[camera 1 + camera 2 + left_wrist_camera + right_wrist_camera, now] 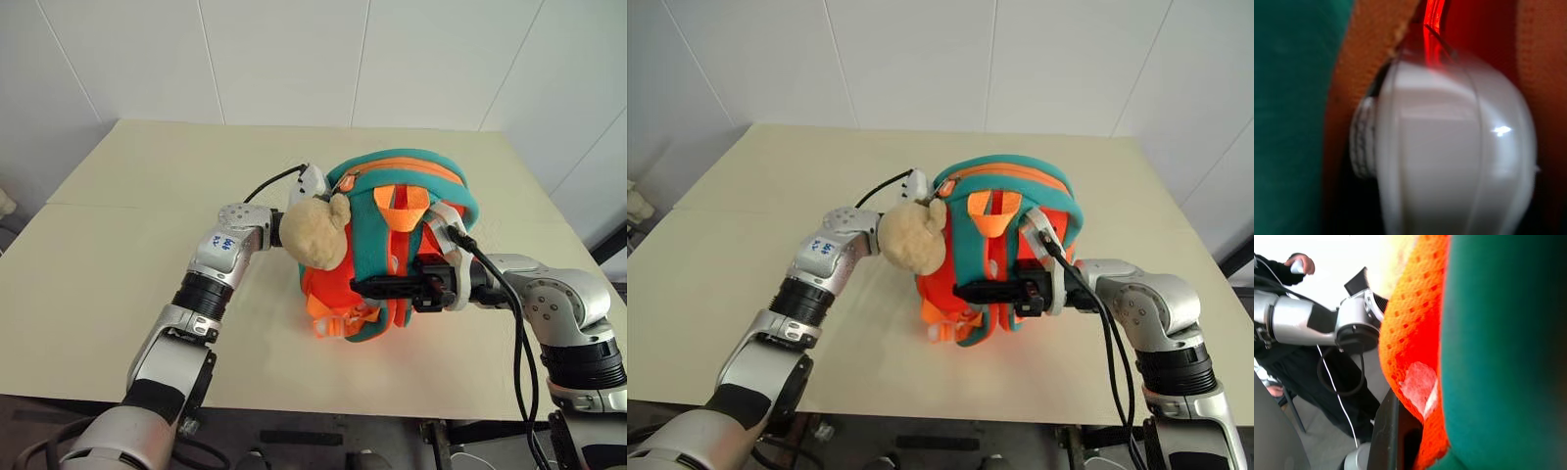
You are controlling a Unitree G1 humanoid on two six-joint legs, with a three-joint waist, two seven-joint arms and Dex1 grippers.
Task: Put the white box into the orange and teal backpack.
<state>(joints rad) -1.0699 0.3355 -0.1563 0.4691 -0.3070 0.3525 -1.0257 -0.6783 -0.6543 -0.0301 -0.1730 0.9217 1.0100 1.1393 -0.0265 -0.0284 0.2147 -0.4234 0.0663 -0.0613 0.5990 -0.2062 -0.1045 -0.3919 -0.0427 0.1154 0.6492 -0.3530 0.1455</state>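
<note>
Beige table (pixel 118 245) bears the orange and teal backpack (pixel 402 196), right tool (pixel 377 287) pinching its strap.

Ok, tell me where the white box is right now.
In the left wrist view the white box sits right before the camera, against orange and teal fabric of the orange and teal backpack standing mid-table.

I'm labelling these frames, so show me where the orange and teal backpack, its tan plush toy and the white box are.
orange and teal backpack (pixel 416 168): left eye view, teal top rim.
tan plush toy (pixel 315 233): left eye view, middle of its round body.
white box (pixel 1449 161): left wrist view, its rounded white end.
</note>
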